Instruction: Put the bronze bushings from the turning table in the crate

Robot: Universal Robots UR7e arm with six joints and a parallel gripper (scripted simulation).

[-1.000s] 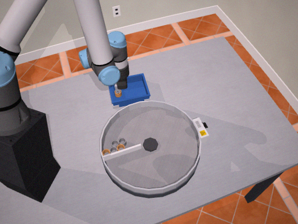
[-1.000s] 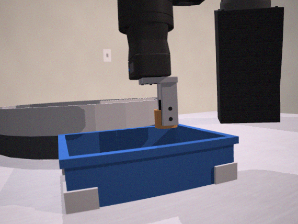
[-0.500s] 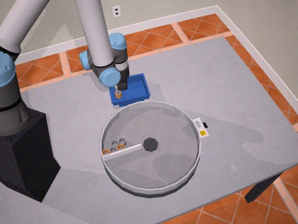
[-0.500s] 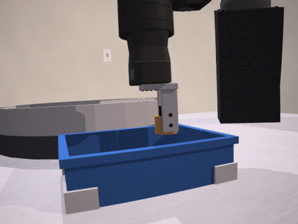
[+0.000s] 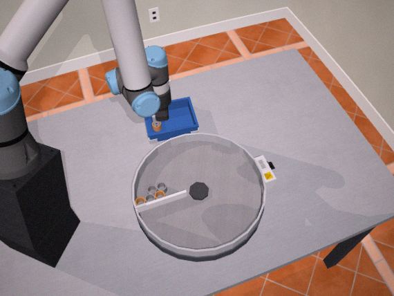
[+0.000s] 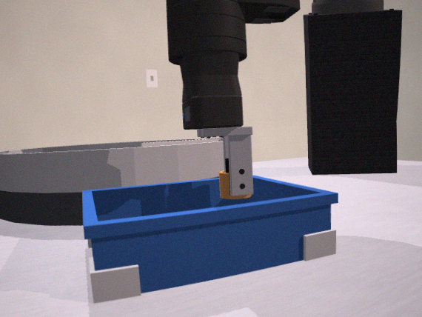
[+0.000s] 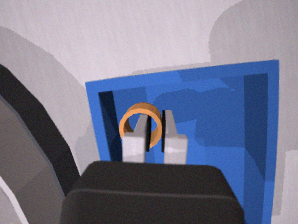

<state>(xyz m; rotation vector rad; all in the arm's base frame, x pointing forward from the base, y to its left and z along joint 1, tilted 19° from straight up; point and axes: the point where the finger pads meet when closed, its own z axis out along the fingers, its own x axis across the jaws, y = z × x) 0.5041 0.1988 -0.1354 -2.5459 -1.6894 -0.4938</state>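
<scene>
My gripper is shut on the wall of a bronze bushing and holds it upright inside the blue crate, its lower part below the rim. The held bushing also shows in the wrist view and in the top view, near the crate's end next to the turning table. On the turning table, two bronze bushings and three steel bushings sit together by the white divider bar at the left.
The turning table has a raised grey rim and a black hub at its centre. The robot's black base stands at the table's left. White corner blocks hold the crate in place.
</scene>
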